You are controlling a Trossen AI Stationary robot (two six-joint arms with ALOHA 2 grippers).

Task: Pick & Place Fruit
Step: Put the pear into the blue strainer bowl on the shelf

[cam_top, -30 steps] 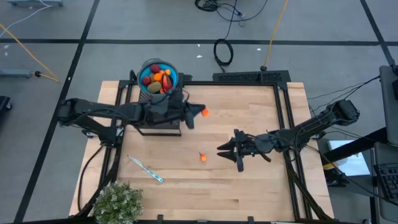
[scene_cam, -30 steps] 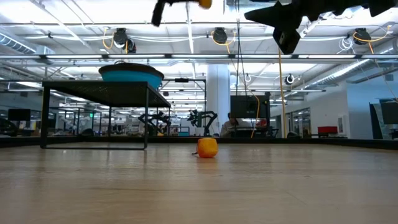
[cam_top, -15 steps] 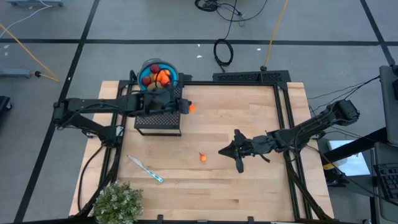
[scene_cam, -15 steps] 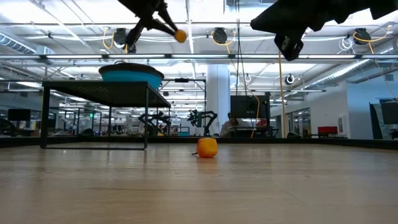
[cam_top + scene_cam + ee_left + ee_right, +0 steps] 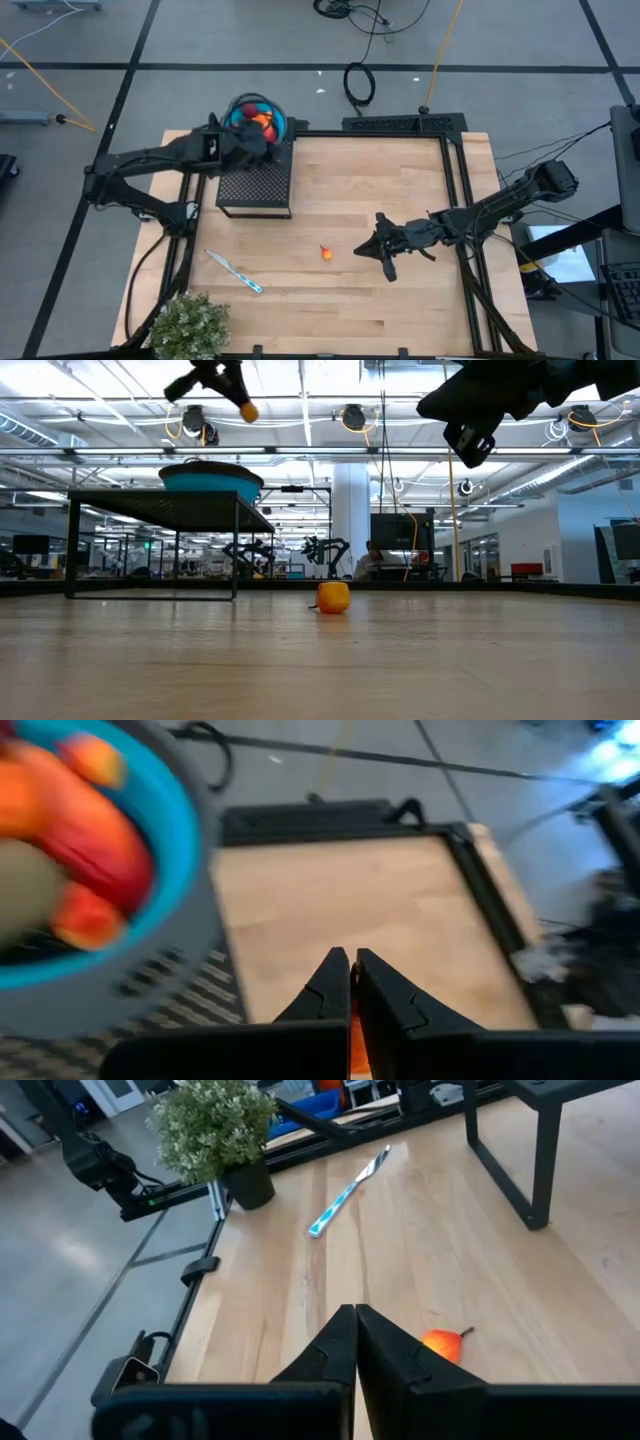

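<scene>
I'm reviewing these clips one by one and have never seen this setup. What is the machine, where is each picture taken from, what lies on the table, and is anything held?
Two dark robot arms work at a wooden table. One picture looks straight down, one level across the tabletop, and one comes from each wrist. The left gripper is shut on a small orange fruit, above the blue bowl of fruit on a black stand. The right gripper is shut and empty, near an orange fruit lying on the table. A blue-and-white stick and a green plant are also there.
</scene>
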